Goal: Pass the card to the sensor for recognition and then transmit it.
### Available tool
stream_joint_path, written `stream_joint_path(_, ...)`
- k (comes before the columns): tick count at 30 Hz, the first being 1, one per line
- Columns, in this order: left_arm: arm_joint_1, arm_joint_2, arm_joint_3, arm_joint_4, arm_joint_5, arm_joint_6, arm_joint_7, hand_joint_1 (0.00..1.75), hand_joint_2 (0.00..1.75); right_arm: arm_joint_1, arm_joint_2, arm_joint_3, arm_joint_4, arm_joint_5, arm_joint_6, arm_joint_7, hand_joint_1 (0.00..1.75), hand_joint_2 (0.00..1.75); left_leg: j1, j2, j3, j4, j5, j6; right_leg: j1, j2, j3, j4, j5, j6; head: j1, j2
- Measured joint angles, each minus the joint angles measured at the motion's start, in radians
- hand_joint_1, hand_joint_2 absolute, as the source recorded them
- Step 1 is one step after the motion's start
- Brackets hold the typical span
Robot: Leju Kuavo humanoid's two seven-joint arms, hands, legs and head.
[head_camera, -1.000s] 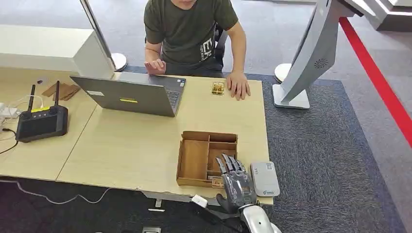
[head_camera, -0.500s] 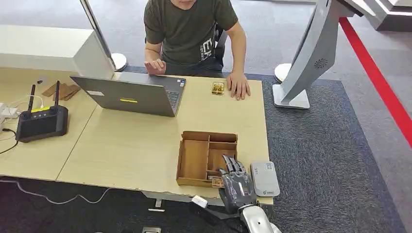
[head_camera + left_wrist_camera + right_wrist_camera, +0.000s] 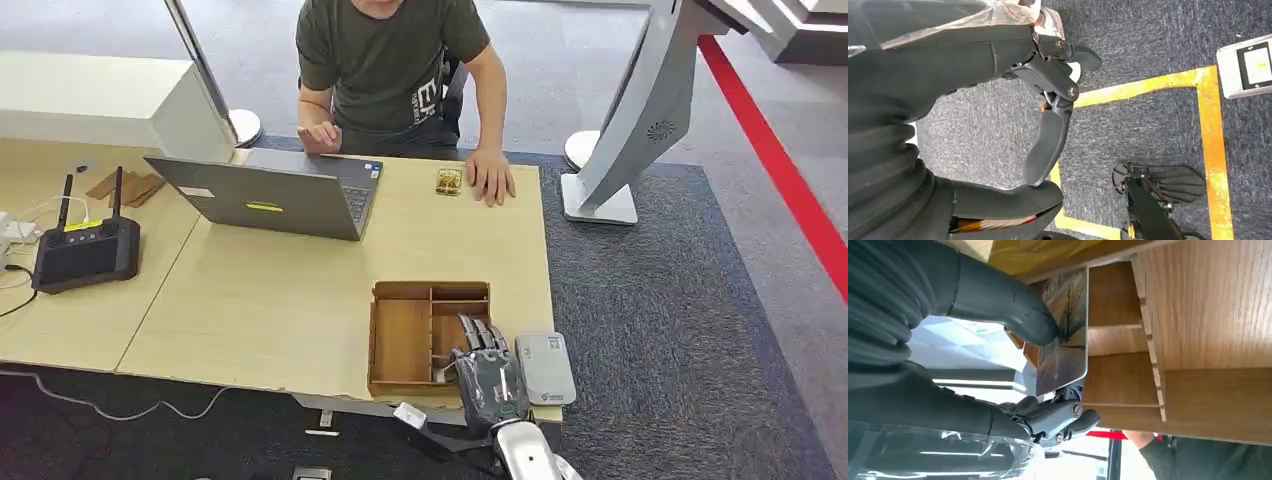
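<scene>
Your right hand (image 3: pixel 487 372), low in the frame just right of centre, is pinching the card (image 3: pixel 1064 335) between thumb (image 3: pixel 1013 305) and fingers, over the near-right compartment of the wooden tray (image 3: pixel 400 340). Your left hand (image 3: pixel 1048 95) is hanging over the carpet, fingers loosely curled, holding nothing. The card is looking thin, stiff, light and glossy, so probably slippery; you are best gripping it by the edge nearest the hand, leaving its face free. The grey sensor (image 3: pixel 545 367) is lying just right of the hand on the bench (image 3: pixel 280 290).
</scene>
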Motion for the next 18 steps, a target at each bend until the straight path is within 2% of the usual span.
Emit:
stream_joint_path(4,0.000,0.000,0.000,0.000,-0.001,0.000,0.000,0.00,1.75,-0.008,0.002,0.000,-0.008,0.010,0.000,0.000,1.57,1.75,0.000,0.000,0.000,0.000,0.000,0.000,0.000,0.000,0.000,0.000,0.000,0.000,0.000,0.000)
stream_joint_path(5,0.000,0.000,0.001,0.000,-0.003,0.000,-0.001,0.00,1.75,-0.009,0.002,0.000,-0.011,0.017,-0.002,0.000,1.62,1.75,0.000,0.000,0.000,0.000,0.000,0.000,0.000,0.000,0.000,0.000,0.000,0.000,0.000,0.000)
stream_joint_path(9,0.001,0.000,0.001,0.000,-0.006,0.000,-0.002,0.00,1.75,-0.019,0.001,-0.011,-0.047,0.042,-0.007,0.000,1.59,1.75,0.000,0.000,0.000,0.000,0.000,0.000,0.000,0.000,0.000,0.000,0.000,0.000,0.000,0.000)
stream_joint_path(18,0.003,0.000,0.009,0.002,-0.010,0.000,-0.002,0.00,1.75,-0.038,-0.013,-0.064,-0.229,0.062,0.012,-0.005,1.61,1.75,0.000,0.000,0.000,0.000,0.000,0.000,0.000,0.000,0.000,0.000,0.000,0.000,0.000,0.000)
